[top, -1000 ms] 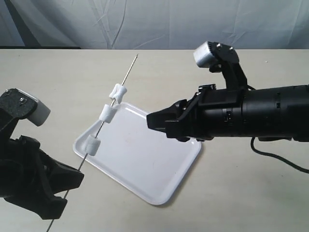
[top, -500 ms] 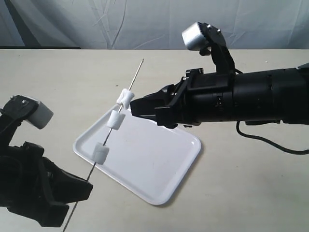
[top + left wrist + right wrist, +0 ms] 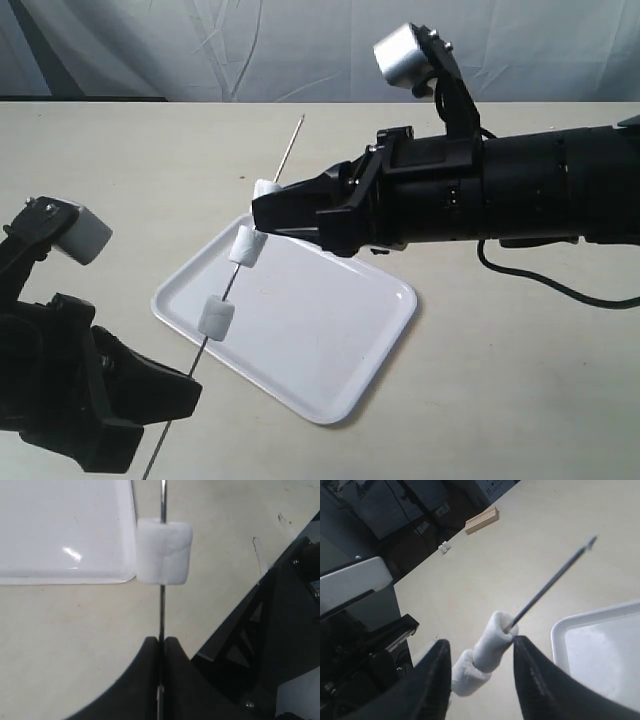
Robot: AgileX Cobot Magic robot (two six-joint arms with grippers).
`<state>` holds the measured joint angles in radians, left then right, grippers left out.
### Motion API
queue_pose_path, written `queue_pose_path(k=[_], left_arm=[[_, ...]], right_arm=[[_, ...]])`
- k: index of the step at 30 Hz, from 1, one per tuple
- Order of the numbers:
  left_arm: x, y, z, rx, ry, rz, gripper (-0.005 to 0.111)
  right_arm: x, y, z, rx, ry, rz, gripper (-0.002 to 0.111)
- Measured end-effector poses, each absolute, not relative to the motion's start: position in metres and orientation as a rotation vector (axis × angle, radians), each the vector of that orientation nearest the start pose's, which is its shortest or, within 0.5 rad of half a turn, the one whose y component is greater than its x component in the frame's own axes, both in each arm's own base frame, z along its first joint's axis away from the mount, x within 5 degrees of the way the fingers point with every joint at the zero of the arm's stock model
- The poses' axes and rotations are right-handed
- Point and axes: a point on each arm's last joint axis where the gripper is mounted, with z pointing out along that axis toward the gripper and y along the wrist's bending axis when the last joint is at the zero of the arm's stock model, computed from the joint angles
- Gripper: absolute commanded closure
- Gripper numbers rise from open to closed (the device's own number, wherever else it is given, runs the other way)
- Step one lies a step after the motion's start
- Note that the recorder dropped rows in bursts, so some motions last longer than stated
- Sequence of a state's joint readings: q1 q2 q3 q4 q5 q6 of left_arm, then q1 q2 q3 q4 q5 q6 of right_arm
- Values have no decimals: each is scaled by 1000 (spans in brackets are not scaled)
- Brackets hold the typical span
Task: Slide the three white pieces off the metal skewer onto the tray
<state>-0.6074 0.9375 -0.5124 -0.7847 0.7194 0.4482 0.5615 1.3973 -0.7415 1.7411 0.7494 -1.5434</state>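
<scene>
- Skewer (image 3: 232, 283) up off the tabletop (image 3: 520, 380), slanting from the lower left, its bare tip aimed at the wrinkled cloth backdrop (image 3: 300, 40).
- Left end effector (image 3: 161, 650) has it: fingers (image 3: 147, 655) are pinched tight together on the rod's lower end, with only thin metal between them.
- White pieces (image 3: 246, 246), all three, are threaded on the rod. From the exterior camera that's the top piece (image 3: 267, 189), the middle piece and the bottom piece (image 3: 217, 320), with bare rod showing between each.
- Right end effector (image 3: 262, 212) reaches in from the right, all the way to the rod, jaws partly open and gripping nothing.
- Its jaws stand one on each side of the top piece. The right wrist camera shows that piece sitting in the gap, but whether either jaw touches it, I can't tell.
- Tray (image 3: 320, 340) lies flat on the tabletop, turned corner-on, beneath the rod's middle stretch.
- From the exterior camera, the middle and bottom pieces line up over the tray's left edge.
- Left wrist camera: the bottom piece sits a short way up the rod from the pinched fingers, level with the tray's rounded corner.
- Wooden block (image 3: 481, 520) lies far off on the tabletop in the right wrist view, well apart from everything.
</scene>
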Motion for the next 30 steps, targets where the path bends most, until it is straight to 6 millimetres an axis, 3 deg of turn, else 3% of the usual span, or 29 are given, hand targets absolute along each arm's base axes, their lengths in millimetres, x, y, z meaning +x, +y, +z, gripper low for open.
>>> queue_pose_path(k=[13, 20, 30], left_arm=[[103, -128, 251, 773, 2414, -995, 107], [103, -128, 251, 778, 2412, -994, 107], [103, -128, 251, 786, 2408, -984, 107]], right_arm=[[201, 199, 269, -801, 1915, 1250, 69], [201, 199, 269, -798, 1918, 1253, 94], [202, 199, 270, -773, 1922, 1274, 96]])
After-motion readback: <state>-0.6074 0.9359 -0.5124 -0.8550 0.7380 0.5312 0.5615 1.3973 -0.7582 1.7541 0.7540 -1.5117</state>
